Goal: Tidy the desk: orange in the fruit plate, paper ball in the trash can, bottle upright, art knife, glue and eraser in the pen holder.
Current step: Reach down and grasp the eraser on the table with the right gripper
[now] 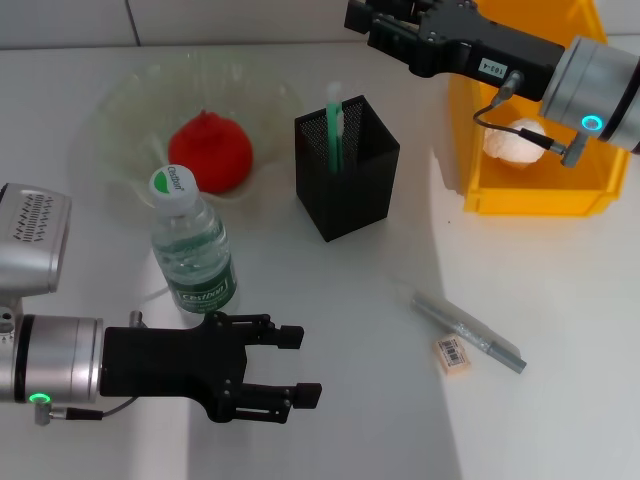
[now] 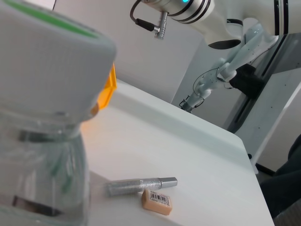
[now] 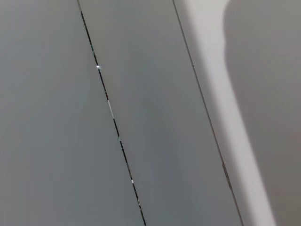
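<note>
The left gripper (image 1: 295, 365) is hovering with fingers spread and empty just in front of the upright bottle (image 1: 190, 245), while the right gripper (image 1: 362, 20), fingers unreadable, is hanging beside the trash can (image 1: 540, 195) holding the paper ball (image 1: 515, 140).

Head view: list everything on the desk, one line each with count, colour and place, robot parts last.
orange: 1, red-orange, in the fruit plate
fruit plate: 1, clear greenish, far left of the desk
bottle: 1, clear with green label and cap, upright in front of the plate
pen holder: 1, black mesh, desk centre
glue: 1, green stick, standing in the pen holder
trash can: 1, yellow, far right
paper ball: 1, white, inside the trash can
art knife: 1, silver-grey, lying near right
eraser: 1, tan with barcode, touching the knife
left tool: 1, black, open, near the bottle
right tool: 1, black, raised beside the trash can
</note>
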Robot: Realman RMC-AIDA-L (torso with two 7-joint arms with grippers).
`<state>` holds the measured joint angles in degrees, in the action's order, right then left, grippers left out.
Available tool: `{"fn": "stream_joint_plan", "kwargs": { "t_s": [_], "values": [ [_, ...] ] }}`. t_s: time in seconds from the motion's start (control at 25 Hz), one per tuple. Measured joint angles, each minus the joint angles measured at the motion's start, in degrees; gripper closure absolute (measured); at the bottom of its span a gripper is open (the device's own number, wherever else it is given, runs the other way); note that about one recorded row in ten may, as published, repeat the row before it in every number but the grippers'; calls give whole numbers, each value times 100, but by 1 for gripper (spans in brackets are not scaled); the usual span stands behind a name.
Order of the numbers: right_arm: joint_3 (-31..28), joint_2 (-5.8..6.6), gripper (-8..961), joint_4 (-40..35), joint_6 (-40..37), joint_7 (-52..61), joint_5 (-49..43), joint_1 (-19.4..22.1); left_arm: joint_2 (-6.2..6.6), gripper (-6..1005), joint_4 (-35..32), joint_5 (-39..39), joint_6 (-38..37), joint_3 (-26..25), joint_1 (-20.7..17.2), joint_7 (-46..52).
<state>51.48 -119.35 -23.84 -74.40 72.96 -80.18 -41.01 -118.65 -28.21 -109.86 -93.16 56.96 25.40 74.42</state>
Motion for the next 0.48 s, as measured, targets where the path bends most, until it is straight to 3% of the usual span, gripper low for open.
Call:
{"fn": "stream_joint_plan", "kwargs": {
  "t_s": [0.28, 0.48],
  "values": [
    [-4, 19, 495, -104, -285, 38, -17, 124, 0, 226, 0, 0, -2, 1, -23, -55],
    [-7, 161, 295, -1389, -1310, 871, -656, 581, 0, 226, 0, 2, -29, 15, -29, -66]
  ]
}}
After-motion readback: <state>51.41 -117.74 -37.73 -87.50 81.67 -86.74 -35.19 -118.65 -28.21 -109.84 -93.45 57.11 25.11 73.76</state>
